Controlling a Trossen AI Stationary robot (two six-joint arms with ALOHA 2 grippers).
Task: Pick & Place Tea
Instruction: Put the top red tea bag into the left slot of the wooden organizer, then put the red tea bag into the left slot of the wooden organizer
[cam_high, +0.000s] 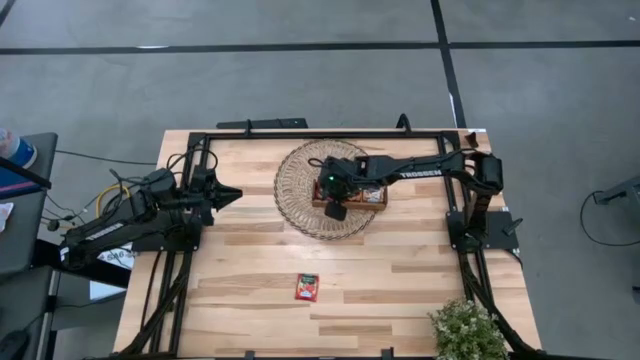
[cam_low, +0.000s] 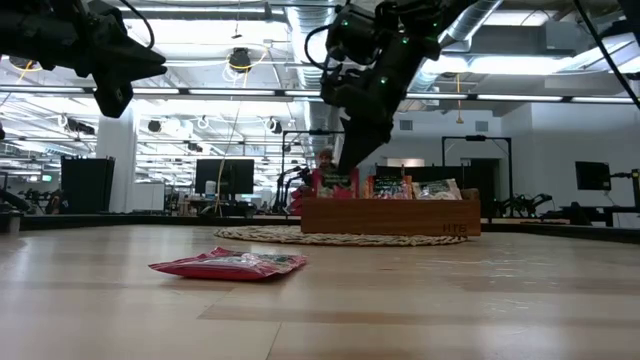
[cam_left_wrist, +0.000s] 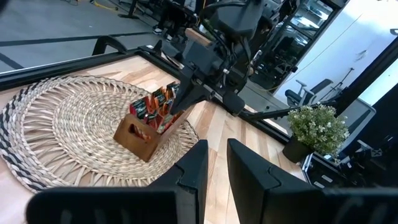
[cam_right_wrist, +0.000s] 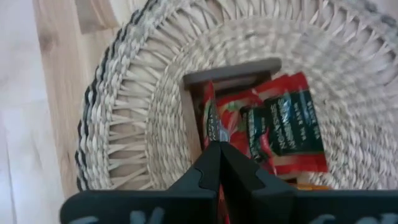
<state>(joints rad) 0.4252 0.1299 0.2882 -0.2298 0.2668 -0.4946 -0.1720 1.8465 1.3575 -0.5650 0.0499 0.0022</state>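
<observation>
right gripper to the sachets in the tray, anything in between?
Nothing visible. The right gripper is already down in the wooden tray on the woven mat, closed on a red tea sachet. Left gripper waits off the mat's left edge; another sachet lies apart.

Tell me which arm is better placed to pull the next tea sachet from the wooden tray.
The right. Its claw is already down in the wooden tray, closed among the red tea sachets. The left claw waits beside the woven mat, clear of the tray.
</observation>
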